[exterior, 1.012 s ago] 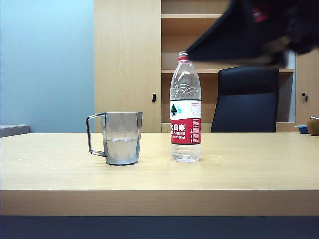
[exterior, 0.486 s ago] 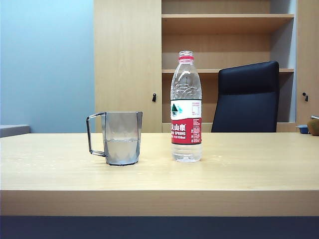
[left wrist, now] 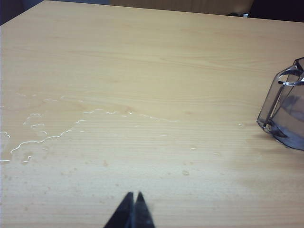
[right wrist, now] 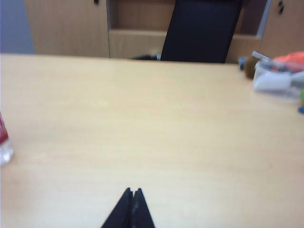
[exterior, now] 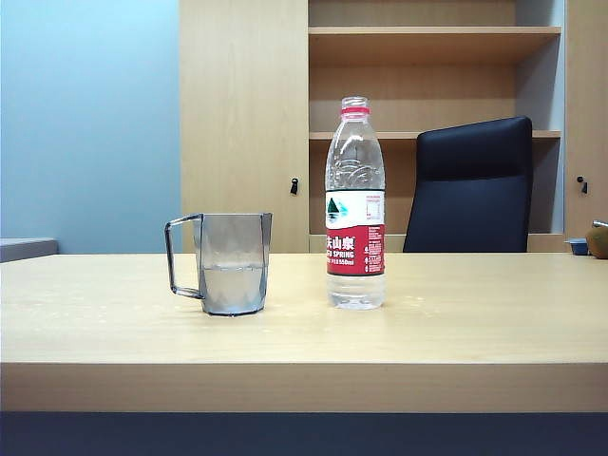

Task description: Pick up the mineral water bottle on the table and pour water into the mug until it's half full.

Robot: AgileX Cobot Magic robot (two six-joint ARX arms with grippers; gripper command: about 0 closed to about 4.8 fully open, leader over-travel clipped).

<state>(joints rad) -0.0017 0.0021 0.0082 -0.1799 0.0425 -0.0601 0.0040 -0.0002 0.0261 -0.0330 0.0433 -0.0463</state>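
Pour looks done: mug (exterior: 232,275) sits on the table (exterior: 475,332) left of centre, water (exterior: 233,288) at roughly half height. Mineral water bottle (exterior: 355,204) stands upright just right of the mug, not touching, capless, a little water left at the bottom. Both arms are out of the exterior view. Left gripper (left wrist: 133,202) fingers pinched together, empty, above bare table near the mug; spilled puddle (left wrist: 33,133) there. Right gripper (right wrist: 132,198) also closed, empty, right of the bottle. Next: probably nothing, just verify fill level; mop spill.
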